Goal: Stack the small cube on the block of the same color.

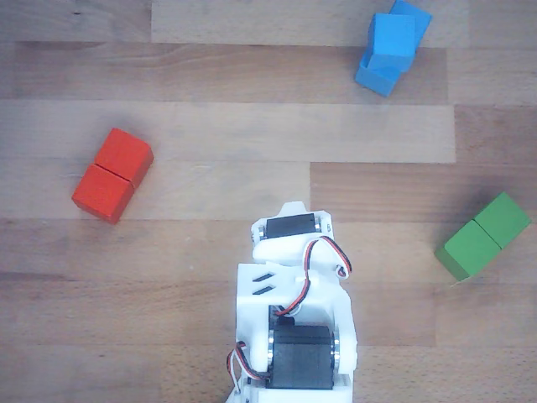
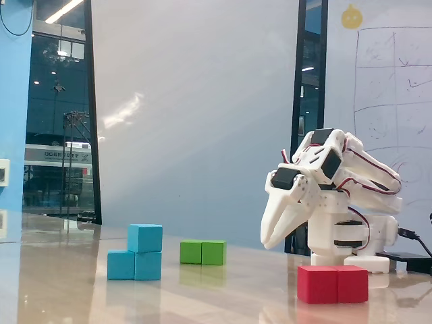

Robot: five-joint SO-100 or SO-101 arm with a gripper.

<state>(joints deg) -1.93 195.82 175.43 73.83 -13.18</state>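
Blue small cube (image 2: 145, 237) tops one block (image 2: 134, 265).

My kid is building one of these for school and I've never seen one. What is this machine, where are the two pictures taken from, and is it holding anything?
It is a small white robot arm bolted to a wooden table. One picture looks straight down; the other is from a camera at table height, off to the side. On the table lie a red block, a green block and a blue block with a small blue cube stacked on it. The claw hangs pointing down, its fingers together, holding nothing and clear of the blocks.
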